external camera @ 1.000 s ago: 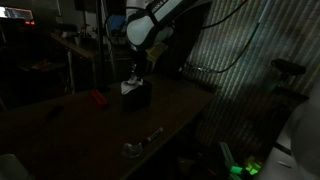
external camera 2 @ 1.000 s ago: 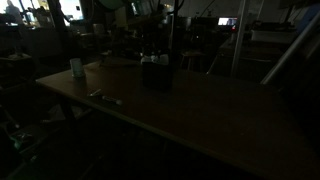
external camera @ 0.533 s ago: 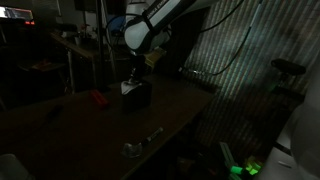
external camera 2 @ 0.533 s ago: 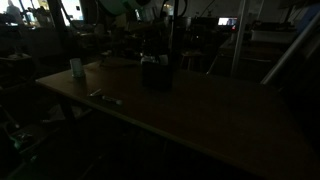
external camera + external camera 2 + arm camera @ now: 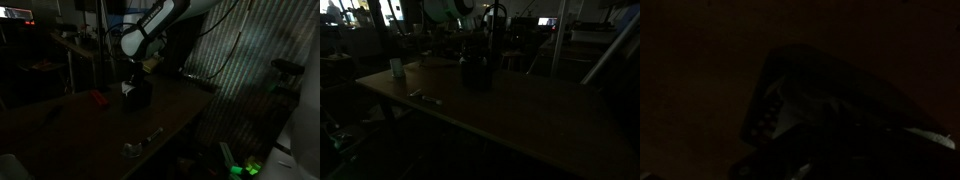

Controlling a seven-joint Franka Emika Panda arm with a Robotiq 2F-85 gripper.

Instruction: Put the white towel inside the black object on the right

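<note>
Dropped lower, the arm holds its tool, spread untellable, above the white towel, faint in wrist view.

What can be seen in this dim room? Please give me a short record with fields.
lighting: very dark
robot arm: white, reaching down over the table
hand: above the black object; open or shut unclear
white towel: at the black object's top
red item: on the table, apart from it
wrist view: very dark, towel faintly visible

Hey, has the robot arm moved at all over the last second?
Yes. In an exterior view the white arm has lowered toward the black object, which stayed put.
</note>
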